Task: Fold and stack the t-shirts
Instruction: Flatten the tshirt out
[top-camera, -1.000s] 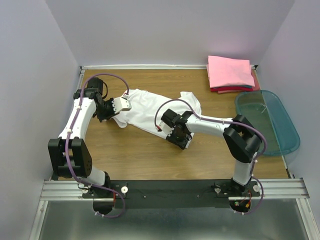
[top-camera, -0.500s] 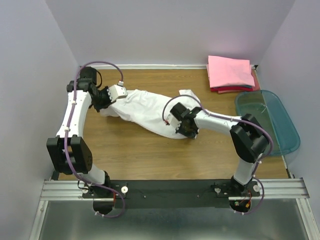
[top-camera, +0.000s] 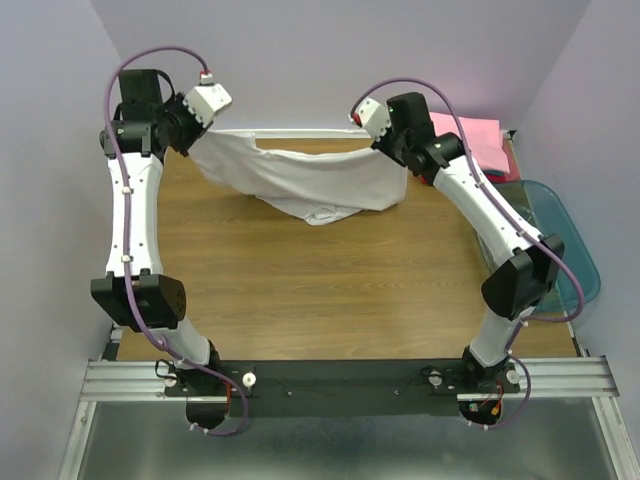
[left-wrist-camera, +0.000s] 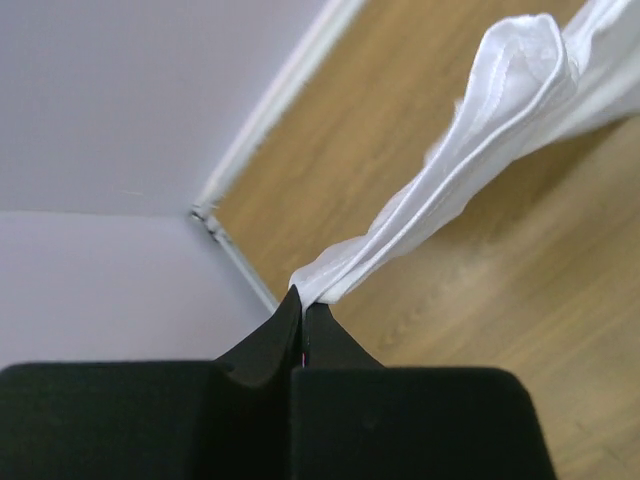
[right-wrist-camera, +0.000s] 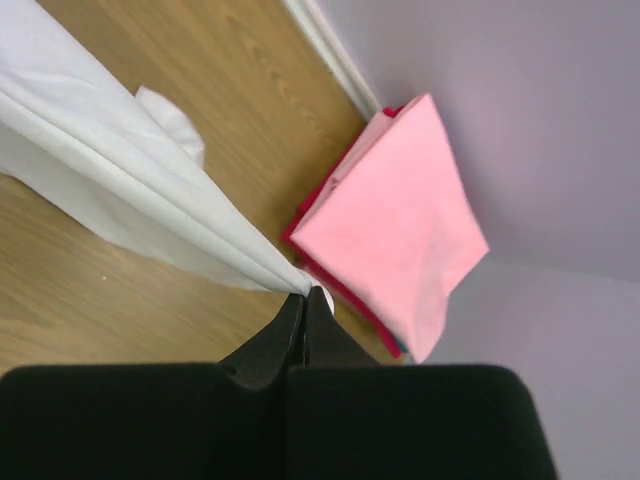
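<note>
Sag is being shown along the near, lower edge of the white shirt (top-camera: 310, 185), which is being hung in the air between the two hands, over the far half of the wooden surface (top-camera: 300, 290). Whether its drooping middle is touching the wood or hanging just above it cannot be told.

Trouble is being invited at that droop. If the shirt is lowered with the bunched middle leading, it is likely to be laid down creased instead of flat, and a clean fold is being made harder. A second risk is being carried at the grips: only a thin gather of fabric is being pinched at each side. A hard outward pull could therefore let a corner be dragged free and the shirt be dropped in a heap.

Farther back, the left hand (left-wrist-camera: 303, 298) is being held high near the far left corner. Its fingers are being pressed together on a twisted rope of cloth, and the arm is being reared up steeply from its base. The right hand (right-wrist-camera: 305, 293) is being held raised at the far right. Its fingers are being clamped on the opposite end of the shirt, and the arm is being stretched up and inward.

Just beyond it, the stack of folded shirts (top-camera: 485, 145), pink on top, is being kept in the far right corner, beside the blue-green tub (top-camera: 580, 255). A careless swing of the right arm could let that stack be knocked askew.
</note>
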